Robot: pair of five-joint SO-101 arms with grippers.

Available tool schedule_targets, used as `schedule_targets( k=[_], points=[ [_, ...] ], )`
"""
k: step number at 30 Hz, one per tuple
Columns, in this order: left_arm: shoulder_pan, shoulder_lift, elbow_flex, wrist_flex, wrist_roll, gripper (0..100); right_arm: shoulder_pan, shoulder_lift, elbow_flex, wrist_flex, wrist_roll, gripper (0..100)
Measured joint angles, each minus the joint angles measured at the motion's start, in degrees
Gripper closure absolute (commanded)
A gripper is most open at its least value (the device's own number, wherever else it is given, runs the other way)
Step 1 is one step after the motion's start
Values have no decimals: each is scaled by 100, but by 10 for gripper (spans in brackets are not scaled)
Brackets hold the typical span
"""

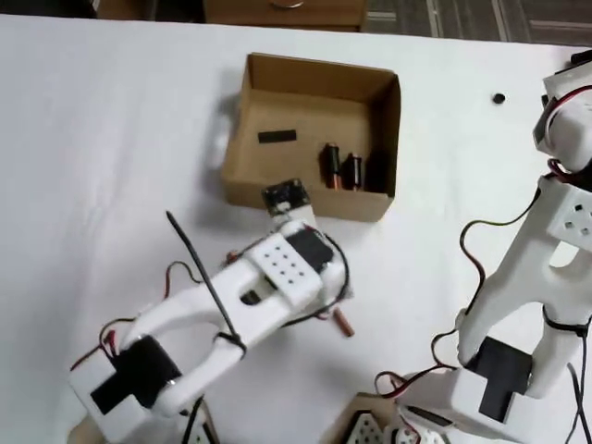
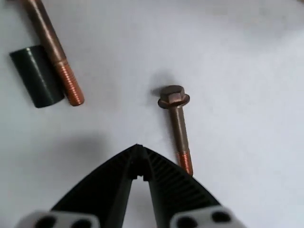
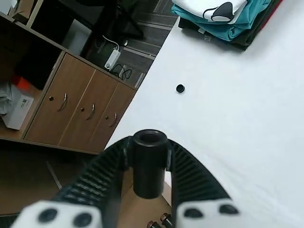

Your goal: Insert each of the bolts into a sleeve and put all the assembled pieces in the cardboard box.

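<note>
My left gripper (image 2: 137,149) is shut with nothing in it, just above the white table. A copper bolt (image 2: 175,122) lies close beside its tips, head pointing away. Farther off lie a second bolt (image 2: 53,52) and a loose black sleeve (image 2: 37,76), side by side. My right gripper (image 3: 150,164) is shut on an upright black sleeve (image 3: 149,159), held high over the table. The cardboard box (image 1: 264,97) holds two assembled pieces (image 1: 340,167) and a dark sleeve (image 1: 377,171). In the high view a bolt (image 1: 343,322) pokes out from under the left arm (image 1: 268,277).
A small black round part (image 1: 499,97) lies alone on the table right of the box, also seen as the round part (image 3: 180,88) in the right wrist view. The right arm (image 1: 546,259) stands at the table's right side. A flat black piece (image 1: 277,136) lies in the box.
</note>
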Motion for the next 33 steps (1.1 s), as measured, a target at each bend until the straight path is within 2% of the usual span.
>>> schedule_targets(
  k=[8, 21, 33],
  points=[
    [237, 18, -290, 0, 237, 850, 0, 0, 0, 0, 325, 978],
    [158, 53, -281, -70, 369, 849, 0, 0, 0, 0, 369, 978],
    [88, 53, 536, -1187, 290, 849, 0, 0, 0, 0, 369, 978]
  ],
)
